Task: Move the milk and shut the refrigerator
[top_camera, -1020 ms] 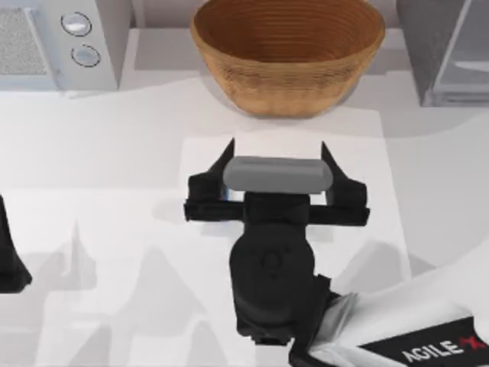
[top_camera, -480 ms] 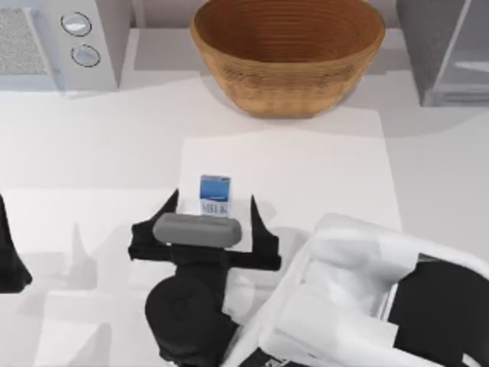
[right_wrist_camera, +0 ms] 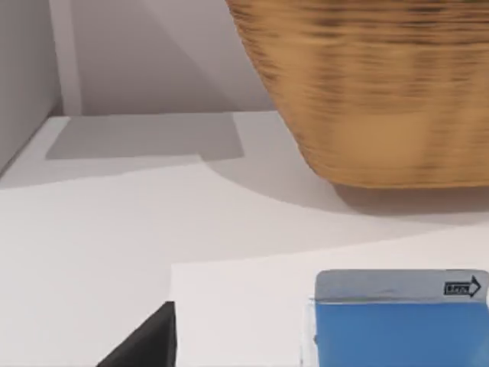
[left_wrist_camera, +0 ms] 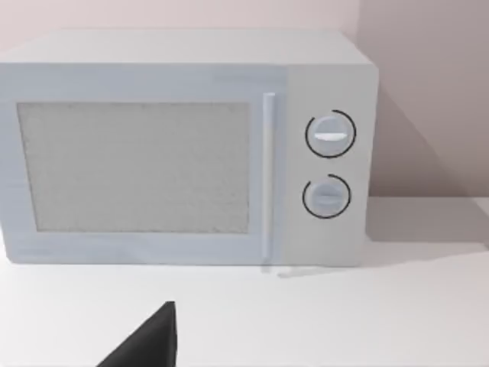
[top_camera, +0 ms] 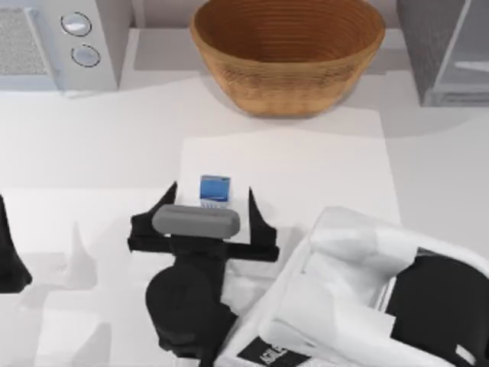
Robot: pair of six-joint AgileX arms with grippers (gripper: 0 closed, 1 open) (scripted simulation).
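Boxy blue-topped milk (top_camera: 215,189) (upright) between splayed right pincer (top_camera: 212,200) prongs.

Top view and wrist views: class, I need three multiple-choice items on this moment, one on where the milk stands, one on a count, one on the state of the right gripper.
1. Where does the milk stand?
A. inside the basket
B. on the table, between the right gripper's fingers
C. on top of the microwave

2. How many round knobs does the microwave have?
A. one
B. two
C. four

3. What is the state of the right gripper?
A. open, fingers either side of the carton
B. shut on the carton and lifted
C. shut above the basket

Answers: 1 B, the carton stands on the white table in front of the basket, a finger on each side. 2 B, two knobs sit one above the other. 3 A, gaps show between the fingers and the carton. The left gripper is parked at the table's left edge.
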